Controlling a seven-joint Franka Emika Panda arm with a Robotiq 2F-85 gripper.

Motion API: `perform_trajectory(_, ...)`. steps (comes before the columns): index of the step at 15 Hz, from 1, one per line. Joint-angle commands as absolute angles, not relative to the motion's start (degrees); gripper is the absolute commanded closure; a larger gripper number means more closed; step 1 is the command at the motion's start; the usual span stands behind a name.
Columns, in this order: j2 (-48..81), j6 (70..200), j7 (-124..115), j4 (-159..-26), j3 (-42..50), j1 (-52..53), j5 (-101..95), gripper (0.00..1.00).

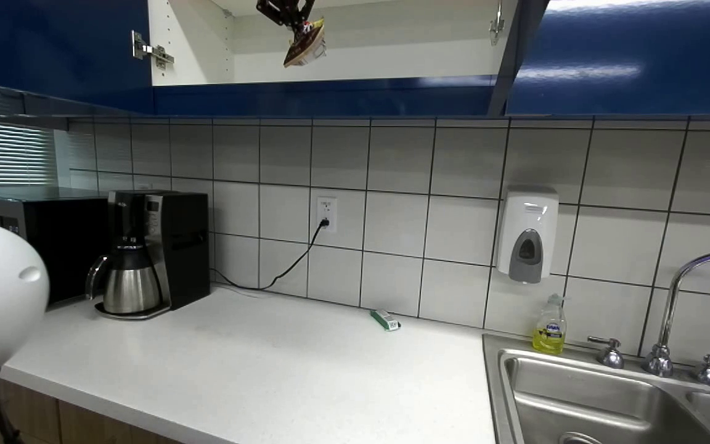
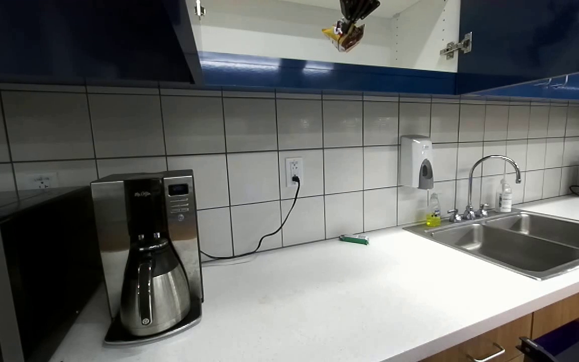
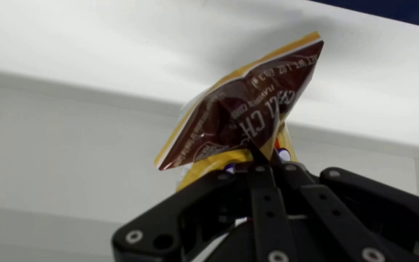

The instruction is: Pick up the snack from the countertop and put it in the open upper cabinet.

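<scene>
Fingers (image 3: 262, 182) clamp the snack (image 3: 238, 120), tips hard to make out. In both exterior views it hangs top centre, just above the blue lower edge of the cabinet (image 1: 330, 98), white interior either side; its depth is unclear, and the frame crops the cabinet's top.

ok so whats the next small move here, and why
Probably lower the snack slightly before opening: the gripper is closed on it, and the wrist view shows it over the white floor of the upper cabinet, apparently not touching.
</scene>
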State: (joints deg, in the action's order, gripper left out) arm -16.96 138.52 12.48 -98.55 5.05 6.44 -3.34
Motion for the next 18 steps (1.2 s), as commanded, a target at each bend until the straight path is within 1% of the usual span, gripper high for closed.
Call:
perform_trajectory(1,-11.1,135.0,14.3,-90.7,4.4,5.1,-1.5,1.0)
perform_trajectory(9,-4.1,131.5,14.0,-83.3,4.0,3.5,-0.8,1.0)
perform_trajectory(18,-0.4,129.0,13.5,-79.8,3.8,2.1,-0.7,1.0)
